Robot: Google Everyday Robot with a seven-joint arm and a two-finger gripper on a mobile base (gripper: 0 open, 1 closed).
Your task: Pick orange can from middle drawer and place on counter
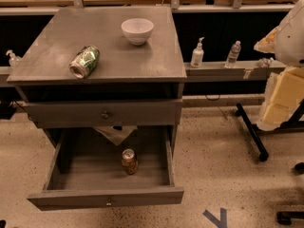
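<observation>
The orange can (128, 161) stands upright on the bare floor of the open middle drawer (61, 167), near its centre and slightly toward the back. The drawer is pulled fully out, and its narrow front board with a tiny knob (109, 203) faces me. The grey counter (114, 51) lies above it. My gripper is in view, and its fingers show at the right of the camera view.
A green-and-white can (85, 61) lies on its side at the counter's front left. A white bowl (137, 30) stands at the back centre. The upper drawer front (104, 113) is shut. Bottles (197, 54) stand on a ledge to the right. My white and yellow padded gripper (285, 80) and a black stand leg (250, 132) are at the right.
</observation>
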